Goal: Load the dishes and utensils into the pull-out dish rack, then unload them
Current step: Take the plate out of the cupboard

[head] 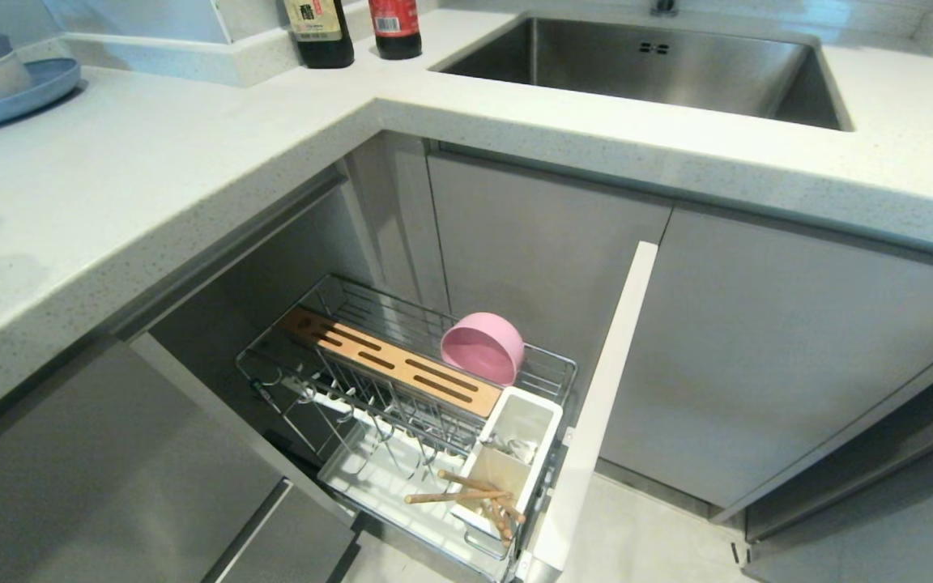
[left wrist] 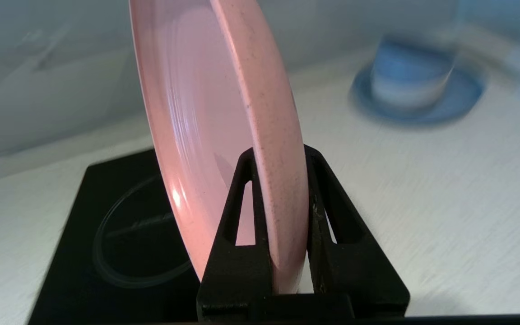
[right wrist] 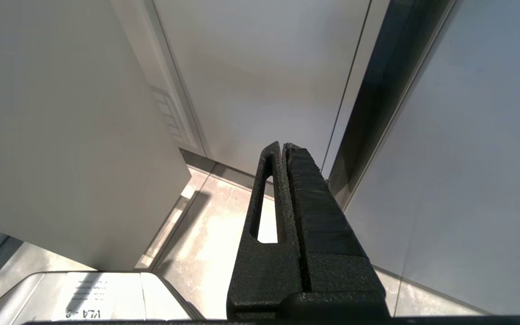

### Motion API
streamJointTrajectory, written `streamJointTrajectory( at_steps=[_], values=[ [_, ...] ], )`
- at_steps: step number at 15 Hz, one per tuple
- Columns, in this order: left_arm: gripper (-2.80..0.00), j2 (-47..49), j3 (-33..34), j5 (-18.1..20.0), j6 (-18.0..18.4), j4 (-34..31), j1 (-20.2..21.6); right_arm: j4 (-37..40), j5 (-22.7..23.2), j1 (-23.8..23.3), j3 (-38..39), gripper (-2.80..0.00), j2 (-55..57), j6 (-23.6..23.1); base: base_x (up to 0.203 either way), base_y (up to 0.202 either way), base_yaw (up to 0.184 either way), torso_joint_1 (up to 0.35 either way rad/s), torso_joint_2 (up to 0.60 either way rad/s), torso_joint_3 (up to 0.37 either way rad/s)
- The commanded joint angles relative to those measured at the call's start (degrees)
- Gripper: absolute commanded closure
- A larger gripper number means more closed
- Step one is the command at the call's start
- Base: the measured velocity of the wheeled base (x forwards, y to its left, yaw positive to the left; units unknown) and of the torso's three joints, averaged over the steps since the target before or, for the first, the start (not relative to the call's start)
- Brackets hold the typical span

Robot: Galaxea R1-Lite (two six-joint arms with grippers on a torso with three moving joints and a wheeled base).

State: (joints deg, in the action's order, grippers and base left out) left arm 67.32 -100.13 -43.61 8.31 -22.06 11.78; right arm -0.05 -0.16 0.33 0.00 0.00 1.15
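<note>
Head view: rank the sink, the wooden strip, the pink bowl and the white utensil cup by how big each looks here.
1. Sink, largest by far.
2. Wooden strip, long but narrow.
3. Utensil cup, clearly bigger than the bowl.
4. Pink bowl, the smallest.

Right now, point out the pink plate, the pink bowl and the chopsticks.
pink plate point(left wrist: 224, 135): left wrist view, on its inner face above the fingers.
pink bowl point(head: 479, 356): head view, on its inner face.
chopsticks point(head: 454, 495): head view, on the shaft over the drip tray.
</note>
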Motion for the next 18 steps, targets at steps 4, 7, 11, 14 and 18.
streamJointTrajectory(
  at_steps=[4, 7, 11, 14, 18],
  values=[
    [0.0, 8.19, -10.06, 1.39, 0.79, -19.97, 1.18, -0.04, -0.02, 0.02, 0.09, 0.0, 0.0, 0.0, 0.0, 0.0, 0.0, 0.0, 0.0, 0.0],
    [0.0, 11.15, -10.35, 1.99, 4.81, -22.31, 1.14, -0.04, -0.02, 0.02, 0.09, 0.0, 0.0, 0.0, 0.0, 0.0, 0.0, 0.0, 0.0, 0.0],
    [0.0, 11.51, -10.64, 13.94, 10.55, -25.93, 1.05, -0.04, 0.02, 0.02, 0.09, 0.0, 0.0, 0.0, 0.0, 0.0, 0.0, 0.0, 0.0, 0.0],
    [0.0, 11.58, -10.69, 20.43, 14.64, -28.58, 1.05, -0.04, 0.07, 0.02, 0.09, 0.0, 0.0, 0.0, 0.0, 0.0, 0.0, 0.0, 0.0, 0.0],
    [0.0, 11.79, -10.61, 25.32, 16.05, -34.55, 1.05, -0.04, -0.02, 0.08, 0.09, 0.0, 0.0, 0.0, 0.0, 0.0, 0.0, 0.0, 0.0, 0.0]
  ],
)
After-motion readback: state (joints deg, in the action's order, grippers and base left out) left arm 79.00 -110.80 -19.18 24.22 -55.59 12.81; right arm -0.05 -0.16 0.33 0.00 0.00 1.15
